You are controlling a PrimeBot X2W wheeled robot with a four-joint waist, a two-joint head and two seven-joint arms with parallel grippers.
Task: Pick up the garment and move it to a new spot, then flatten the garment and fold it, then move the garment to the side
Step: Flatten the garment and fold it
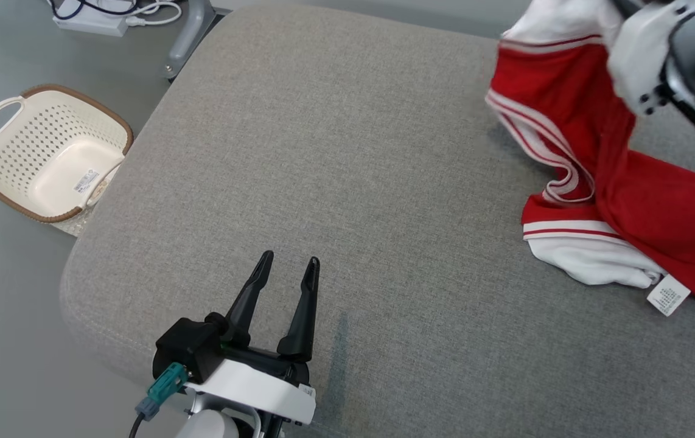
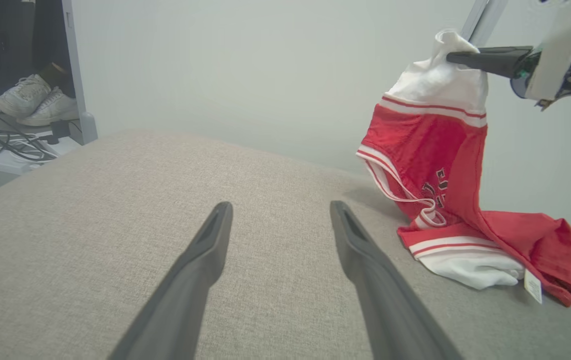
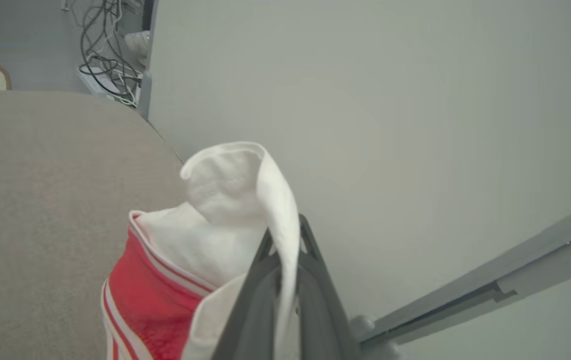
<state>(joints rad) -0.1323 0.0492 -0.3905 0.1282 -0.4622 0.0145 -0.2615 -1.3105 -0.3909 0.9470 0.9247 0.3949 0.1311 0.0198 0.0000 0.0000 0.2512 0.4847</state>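
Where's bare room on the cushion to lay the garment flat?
Widest bare stretch: the cushion middle, between the open left gripper and the garment, up to the far edge. Crowded at the right: garment heaped there, one end held up by the right gripper. Basket off the left edge.

My head camera is looking down from above my left gripper [image 1: 291, 258] onto the grey cushion [image 1: 347, 152], while both wrist cameras are looking along my jaws, the right one close up, sharing the garment [image 2: 430, 165] ahead of them.
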